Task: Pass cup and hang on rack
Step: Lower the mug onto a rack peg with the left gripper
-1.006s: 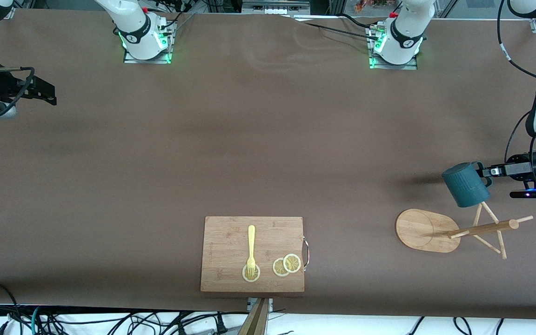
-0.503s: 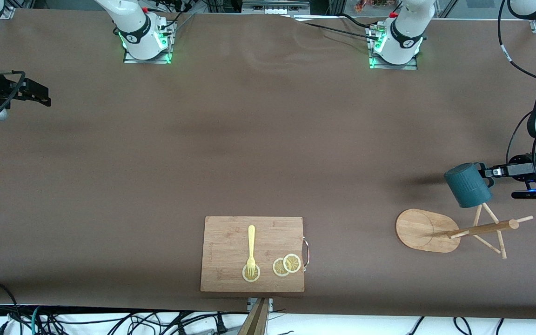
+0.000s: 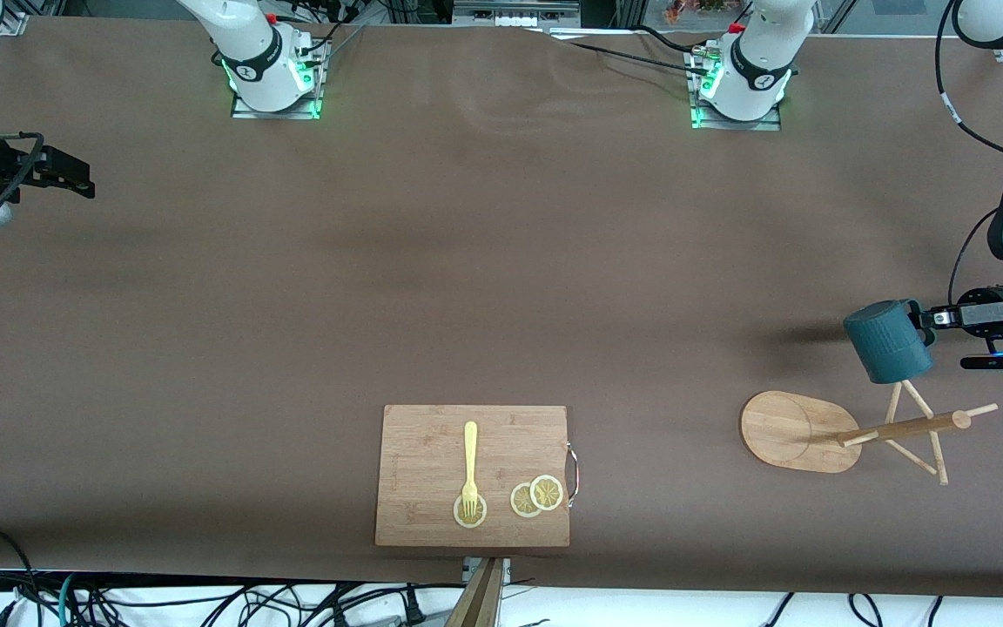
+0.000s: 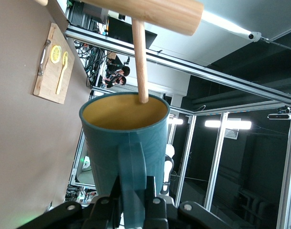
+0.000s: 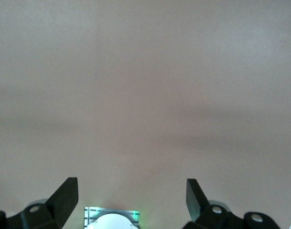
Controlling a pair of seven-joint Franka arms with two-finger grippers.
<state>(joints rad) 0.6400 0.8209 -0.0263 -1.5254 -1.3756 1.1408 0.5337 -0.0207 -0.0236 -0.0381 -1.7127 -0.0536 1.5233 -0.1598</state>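
The left tool (image 3: 926,319) is clamped on the loop handle of the cup (image 3: 887,341), which hangs in the air over the rack (image 3: 850,431) at the left arm's end of the worktop (image 3: 501,287). In the left wrist view the cup (image 4: 125,138) is seen from its handle side, with one thin peg (image 4: 140,62) of the rack crossing its rim; whether the peg touches the rim cannot be told. The right tool (image 3: 53,171) stands with its fingers (image 5: 64,194) wide apart and empty, over bare worktop at the right arm's end, waiting. Judgement: the cup looks rigid, glazed and breakable, so it is probably slippery along its ribbed wall and moderately light; the handle is the sound place to hold it, though the handle must be free to thread onto a peg. The pegs look slender, and the rack may tip if loaded off-centre. A cutting board (image 3: 472,475) lies nearer the front camera, well apart.
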